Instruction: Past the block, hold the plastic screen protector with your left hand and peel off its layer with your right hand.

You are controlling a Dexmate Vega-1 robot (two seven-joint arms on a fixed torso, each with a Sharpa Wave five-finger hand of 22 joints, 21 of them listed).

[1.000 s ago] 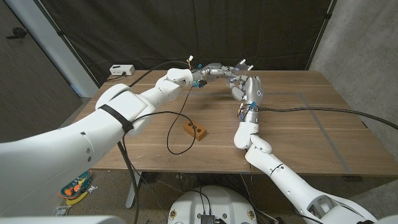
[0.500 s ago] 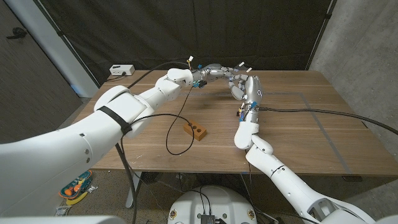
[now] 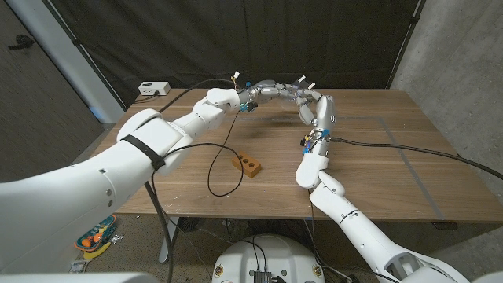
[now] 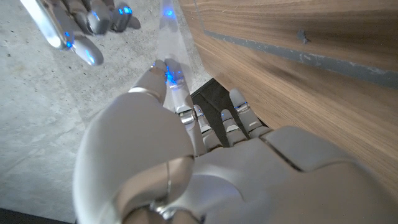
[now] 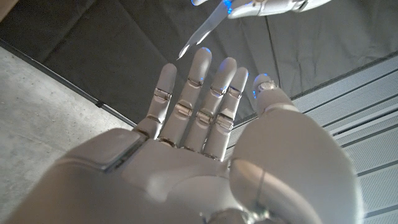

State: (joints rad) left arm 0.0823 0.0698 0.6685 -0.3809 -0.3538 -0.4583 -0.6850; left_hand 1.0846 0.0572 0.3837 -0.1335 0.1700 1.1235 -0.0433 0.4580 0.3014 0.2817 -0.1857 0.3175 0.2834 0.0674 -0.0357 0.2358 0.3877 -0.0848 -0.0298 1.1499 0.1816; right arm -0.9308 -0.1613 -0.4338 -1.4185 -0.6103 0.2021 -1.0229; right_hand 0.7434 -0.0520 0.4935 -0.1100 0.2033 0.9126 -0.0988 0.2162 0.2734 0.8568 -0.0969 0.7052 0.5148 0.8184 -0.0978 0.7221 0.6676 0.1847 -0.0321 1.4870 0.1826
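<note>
Pinching clear screen protector (image 4: pixel 169 37) between fingertips, left hand (image 3: pixel 263 89) holds it in air above far side of bench (image 3: pixel 377 157). Right hand (image 3: pixel 318 112) just beside, fingers spread, holding nothing. Wooden block (image 3: pixel 246 165) on bench nearer robot.

Right hand (image 5: pixel 205 155) fingers apart, left hand (image 5: pixel 261 6) pinching probably screen protector (image 5: pixel 202 31)

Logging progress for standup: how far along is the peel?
Done: left hand holds the clear screen protector up, past the wooden block. In hand: right hand is beside it, fingers straight and holding nothing in its wrist view. Left: grip the layer and peel; I can't tell if any has lifted.
</note>
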